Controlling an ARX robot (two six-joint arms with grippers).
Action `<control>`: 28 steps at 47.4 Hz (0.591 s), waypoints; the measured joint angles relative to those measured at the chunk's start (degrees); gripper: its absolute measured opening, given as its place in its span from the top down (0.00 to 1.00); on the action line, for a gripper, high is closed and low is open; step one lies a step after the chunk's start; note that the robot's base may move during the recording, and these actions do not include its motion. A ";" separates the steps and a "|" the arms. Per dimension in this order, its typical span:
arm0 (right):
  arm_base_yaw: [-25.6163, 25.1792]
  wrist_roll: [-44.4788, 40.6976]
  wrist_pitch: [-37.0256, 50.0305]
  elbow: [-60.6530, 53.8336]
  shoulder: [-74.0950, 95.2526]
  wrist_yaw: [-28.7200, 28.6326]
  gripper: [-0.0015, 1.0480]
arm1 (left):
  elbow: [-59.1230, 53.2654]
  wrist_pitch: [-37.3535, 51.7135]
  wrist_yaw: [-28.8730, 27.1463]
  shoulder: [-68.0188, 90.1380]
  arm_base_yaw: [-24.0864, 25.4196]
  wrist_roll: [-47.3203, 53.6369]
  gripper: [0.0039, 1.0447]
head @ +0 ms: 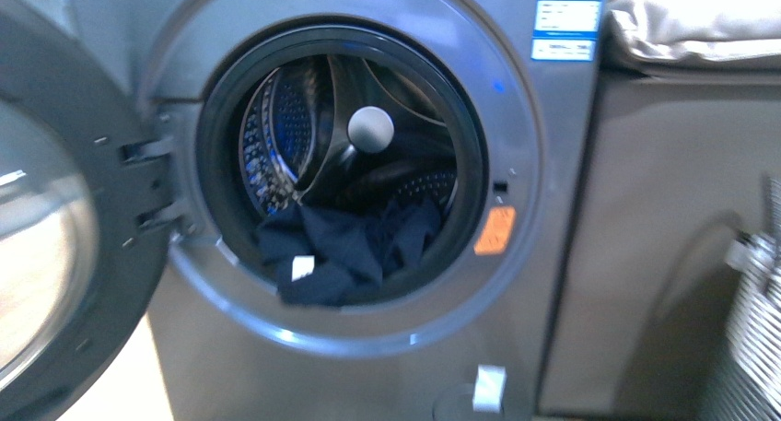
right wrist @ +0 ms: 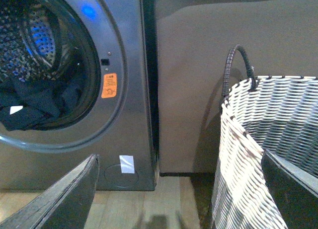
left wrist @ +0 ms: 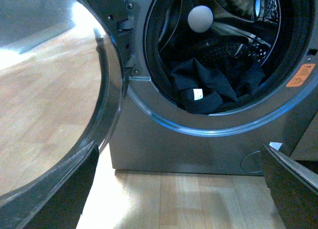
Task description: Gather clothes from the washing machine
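Observation:
The grey-silver washing machine [head: 368,366] stands ahead with its round door [head: 55,218] swung open to the left. Dark navy clothes [head: 345,246] with a small white tag lie heaped at the drum's front lip; the same clothes [left wrist: 213,85] show in the left wrist view and clothes [right wrist: 39,102] in the right wrist view. My left gripper [left wrist: 181,189] hangs open over the wooden floor below the porthole, well short of the clothes. My right gripper [right wrist: 181,191] is open too, between the machine's lower right corner and the basket. Neither holds anything.
A white-grey woven basket [right wrist: 268,139] with a dark handle stands right of the machine, against a grey-brown panel [head: 663,237]. A beige cushion [head: 700,20] lies on top of that panel. The open door fills the left side. Light wooden floor [left wrist: 189,199] lies in front.

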 joint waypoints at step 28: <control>0.00 0.00 0.00 0.00 0.00 0.00 0.08 | 0.00 0.00 0.02 0.00 0.00 0.00 0.06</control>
